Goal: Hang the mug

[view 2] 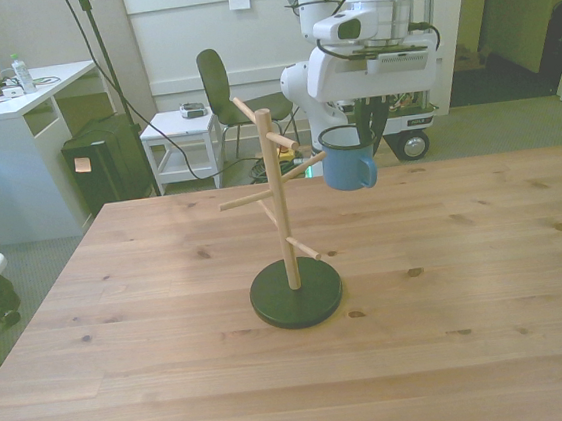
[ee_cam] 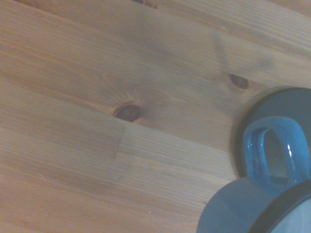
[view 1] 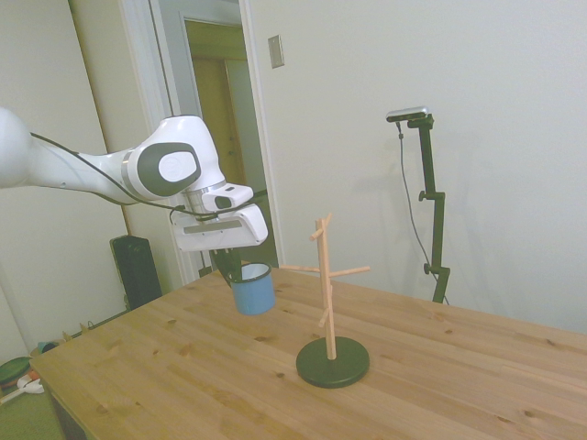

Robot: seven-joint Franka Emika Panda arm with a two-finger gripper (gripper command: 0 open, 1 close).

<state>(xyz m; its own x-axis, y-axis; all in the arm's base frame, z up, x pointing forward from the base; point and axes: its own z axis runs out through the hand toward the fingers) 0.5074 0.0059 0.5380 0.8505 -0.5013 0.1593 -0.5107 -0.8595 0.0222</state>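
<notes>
The light-blue mug hangs in the air above the wooden table, mouth up and slightly tilted. My gripper is shut on its rim from above. In the front view the loop handle points toward the camera and to the front view's right. The wooden rack stands upright on its dark round base, with several bare pegs. The mug is level with the upper pegs, just off a peg tip on the front view's right. The wrist view shows the mug's handle close up.
The rack stands near the table's middle. Behind the table in the front view are a dark chair, a small white side table and a white desk. A doorway shows behind the arm in the side view.
</notes>
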